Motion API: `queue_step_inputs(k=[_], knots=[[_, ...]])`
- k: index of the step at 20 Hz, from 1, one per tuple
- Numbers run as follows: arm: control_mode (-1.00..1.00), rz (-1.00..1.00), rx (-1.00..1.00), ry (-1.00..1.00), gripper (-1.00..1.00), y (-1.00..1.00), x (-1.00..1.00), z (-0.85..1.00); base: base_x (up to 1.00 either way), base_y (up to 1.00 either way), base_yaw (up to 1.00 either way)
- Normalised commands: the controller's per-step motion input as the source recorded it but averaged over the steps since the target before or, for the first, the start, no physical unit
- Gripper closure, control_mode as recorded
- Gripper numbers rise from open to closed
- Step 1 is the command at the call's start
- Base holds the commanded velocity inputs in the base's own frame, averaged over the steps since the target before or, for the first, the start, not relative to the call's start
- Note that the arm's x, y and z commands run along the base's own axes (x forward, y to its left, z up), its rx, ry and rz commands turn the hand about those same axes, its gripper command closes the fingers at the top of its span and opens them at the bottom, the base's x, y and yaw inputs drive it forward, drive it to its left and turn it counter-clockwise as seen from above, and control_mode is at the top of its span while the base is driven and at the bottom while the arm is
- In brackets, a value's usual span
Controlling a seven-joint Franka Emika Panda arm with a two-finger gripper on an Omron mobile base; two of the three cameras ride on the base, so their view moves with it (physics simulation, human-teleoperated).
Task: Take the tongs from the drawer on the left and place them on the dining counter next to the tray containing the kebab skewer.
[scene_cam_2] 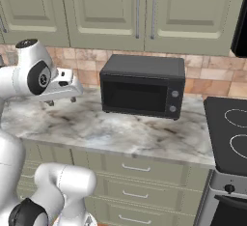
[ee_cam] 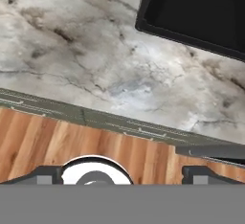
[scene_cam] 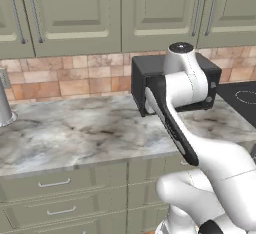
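Right base view: jaws are seen above the left part of the marble bench (scene_cam_2: 144, 135), pointed down, clear of the surface, just left of the black microwave (scene_cam_2: 142, 92). Nothing is held between them. Hand view: the two dark finger tips (ee_cam: 45, 174) are set wide apart at the bottom, empty; beyond them the wooden floor (ee_cam: 43, 137), the bench's front edge and the microwave at the top right corner are seen.

Left base view: a wide shallow drawer (scene_cam: 55, 183) is noted directly under the bench's front edge, left of the arm, shut, its slim silver handle horizontal. Similar drawers (scene_cam: 62, 210) are stacked beneath it. Whether this is the task's drawer cannot be told.

A stove (scene_cam_2: 229, 128) is set against the bench's right end. A grey cylinder (scene_cam: 4, 105) is noted at the bench's left edge.
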Motion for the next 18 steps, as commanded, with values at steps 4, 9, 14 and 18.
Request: queue_step_inputs(k=[4, 9, 14, 18], knots=[[-1.00, 0.13, -0.10, -0.08, -1.00, 0.46, -0.49, 0.00, 0.00, 0.00, 0.00], [-1.00, 0.11, -0.01, -0.10, -1.00, 0.46, -0.53, -0.01, 0.00, 0.00, 0.00], [-1.00, 0.11, 0.00, -0.09, -1.00, 0.54, -0.53, -0.06, 0.00, 0.00, 0.00], [-1.00, 0.12, 0.00, -0.04, -1.00, 0.60, -0.45, -0.14, 0.00, 0.00, 0.00]])
